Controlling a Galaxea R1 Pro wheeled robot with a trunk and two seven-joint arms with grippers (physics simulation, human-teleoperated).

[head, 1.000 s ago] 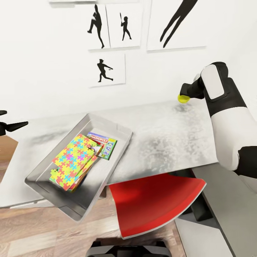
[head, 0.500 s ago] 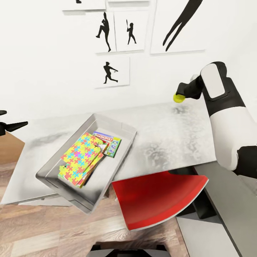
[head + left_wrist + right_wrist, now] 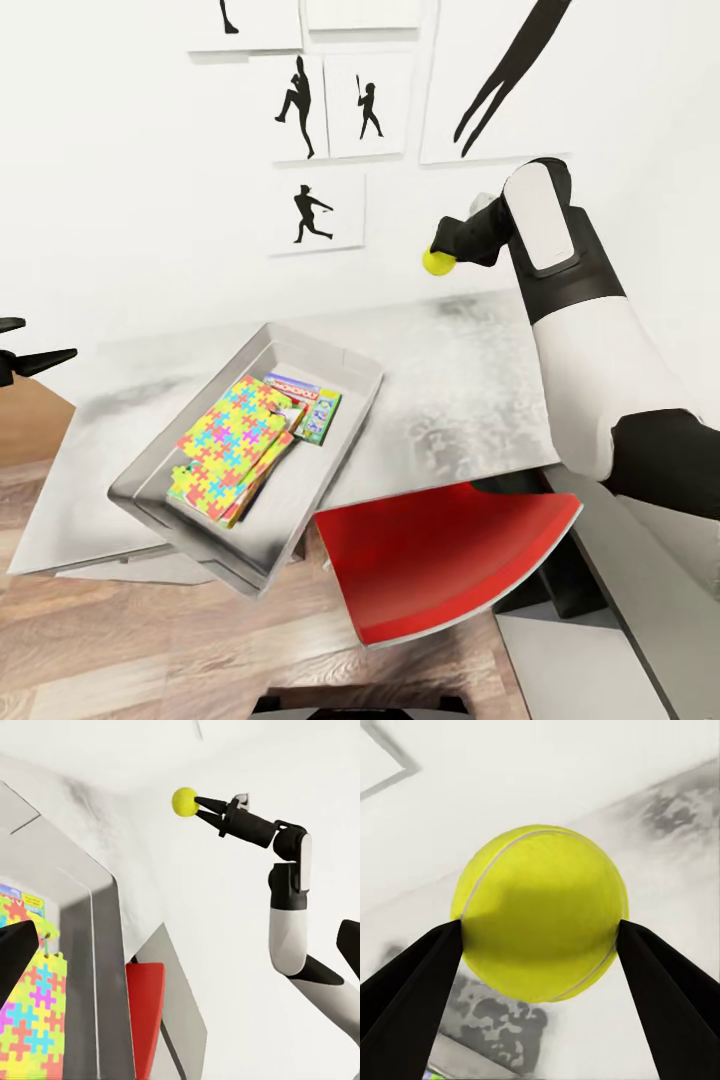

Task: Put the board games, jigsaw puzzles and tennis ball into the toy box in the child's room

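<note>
Right hand (image 3: 447, 252) clamped on tennis ball (image 3: 437, 261) above tabletop (image 3: 470, 380); ball to be carried toward 8 o'clock, released low over toy box (image 3: 330, 352).

head view high over table (image 3: 460, 380), wrist views near, sharing tennis ball (image 3: 540, 911)

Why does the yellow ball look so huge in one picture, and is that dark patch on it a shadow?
Right wrist view: the tennis ball looms because the camera sits just behind the right gripper pinching it; its middle is in shade. Head view: the same ball looks small, with a faint shadow on the table beneath.
</note>
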